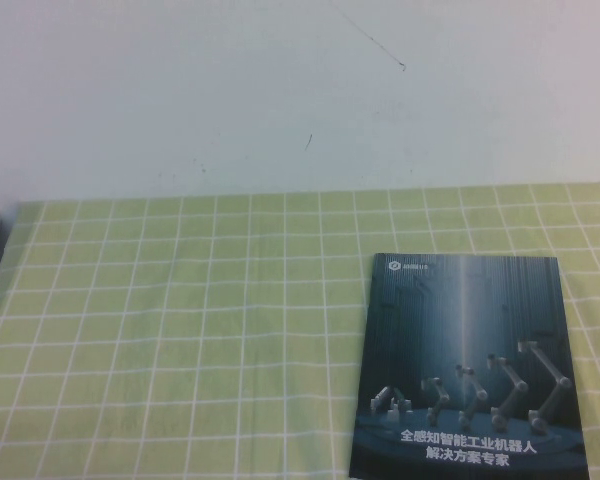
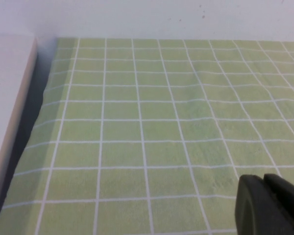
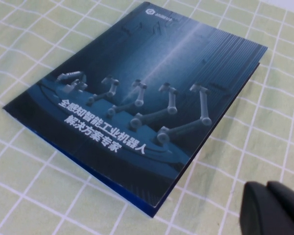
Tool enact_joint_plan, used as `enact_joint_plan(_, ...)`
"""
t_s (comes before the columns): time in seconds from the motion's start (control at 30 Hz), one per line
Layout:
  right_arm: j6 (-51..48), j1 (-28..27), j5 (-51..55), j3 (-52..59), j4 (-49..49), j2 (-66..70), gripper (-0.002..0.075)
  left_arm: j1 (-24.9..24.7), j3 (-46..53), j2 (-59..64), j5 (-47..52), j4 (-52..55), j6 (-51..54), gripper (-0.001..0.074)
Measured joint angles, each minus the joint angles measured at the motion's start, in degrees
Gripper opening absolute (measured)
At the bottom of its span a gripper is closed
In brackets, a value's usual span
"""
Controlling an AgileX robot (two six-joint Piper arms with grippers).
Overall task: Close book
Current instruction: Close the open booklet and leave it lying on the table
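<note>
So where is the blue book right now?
In the high view the blue book lies closed on the green checked cloth, front right; the wrist views show it beside the right gripper, and the left gripper over bare cloth.

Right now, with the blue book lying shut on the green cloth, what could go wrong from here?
1. The right hand, shut, hangs just beside the dark blue glossy book; a sideways drift could catch and lift its cover edge.
2. Pressing the book might slide it and bunch the wrinkled green checked cloth.
3. The left hand, shut over bare cloth, shares that side with a white raised ledge; swinging outward may hit it.
</note>
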Motion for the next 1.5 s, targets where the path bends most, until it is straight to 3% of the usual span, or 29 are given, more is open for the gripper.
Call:
enact_joint_plan(1.13, -1.7, -0.14, -1.3, 1.44, -1.5, -1.58, -0.0003, 0.0, -0.13, -0.13, 0.14, 1.33, 3.81, -0.0002)
enact_joint_plan(1.5, 1.92, -8.14, -12.93, 14.69, -7.38, -16.39, -0.0003, 0.0, -0.13, -0.13, 0.14, 1.43, 3.85, -0.0002)
